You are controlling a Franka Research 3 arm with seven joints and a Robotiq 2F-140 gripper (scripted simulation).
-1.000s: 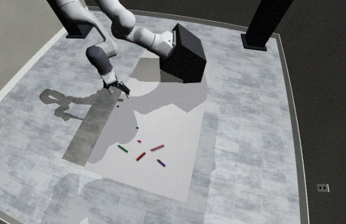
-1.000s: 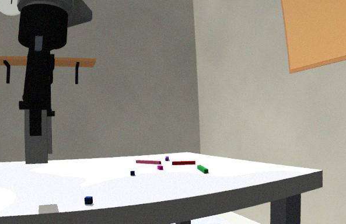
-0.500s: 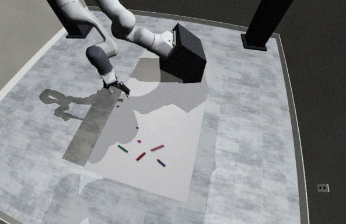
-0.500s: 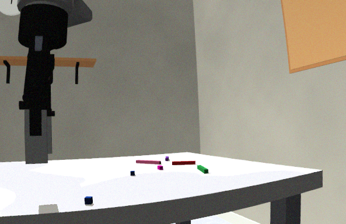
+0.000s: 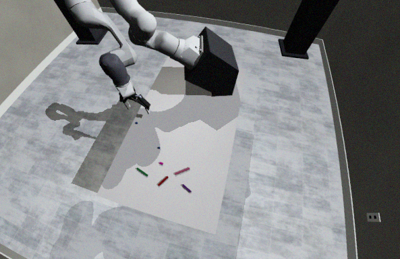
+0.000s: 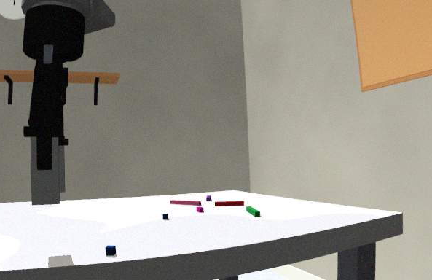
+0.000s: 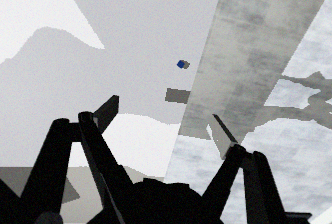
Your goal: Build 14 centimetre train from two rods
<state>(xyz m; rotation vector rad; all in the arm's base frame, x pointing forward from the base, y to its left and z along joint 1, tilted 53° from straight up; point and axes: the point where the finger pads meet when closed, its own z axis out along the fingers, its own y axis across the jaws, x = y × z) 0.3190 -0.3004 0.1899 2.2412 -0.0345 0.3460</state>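
- above the table's near-left edge, the gripper point(image 5: 138, 104) hangs with its jaws spread wide and nothing between them; in the wrist view the fingertips frame bare table top and floor.
- just past the fingers a blue cube point(image 5: 136, 123) sits alone on the table point(image 5: 208, 152), near its edge; the wrist view shows it ahead of the jaws.
- a second blue cube point(image 5: 158, 148) lies farther along, apart from the first.
- well away from the gripper the other rods lie scattered, none touching: a magenta rod point(image 5: 160, 163), a green rod point(image 5: 141, 172), a red rod point(image 5: 162, 181), a pink rod point(image 5: 181, 170) and a purple rod point(image 5: 186, 188).
- the green rod and purple rod lie at opposite sides of the cluster, with the red rod between them.
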